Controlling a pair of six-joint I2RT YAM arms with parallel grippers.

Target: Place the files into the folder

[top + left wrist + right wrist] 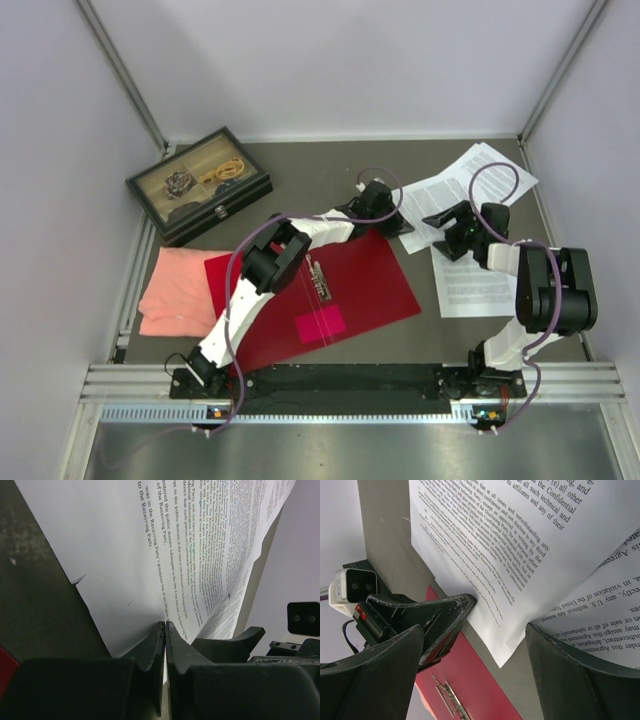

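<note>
Pinching one corner of a sheet, the left gripper (165, 630) is holding its fingers closed on the paper's edge, and the sheet is curling upward ahead of the fingertips. The right gripper (474, 630) is hovering just beside it with its fingers spread wide, gripping nothing; printed paper is lying beneath and ahead of both fingers.

The files (470, 190) are all lying on the table ahead of and around the two grippers. The folder (350, 285) is lying open behind the left gripper, toward that arm's base, with its far corner near the pinched corner.

No sheet is resting inside the folder yet, so I am judging the task as barely begun. One sheet is being gripped, and every sheet is waiting to be carried across.

Counting the things:
- One red folder is showing, with one metal clip (318, 275) and one pink sticker (320, 322) inside.
- The sheets are overlapping, so I am making out at least three, possibly four.
</note>
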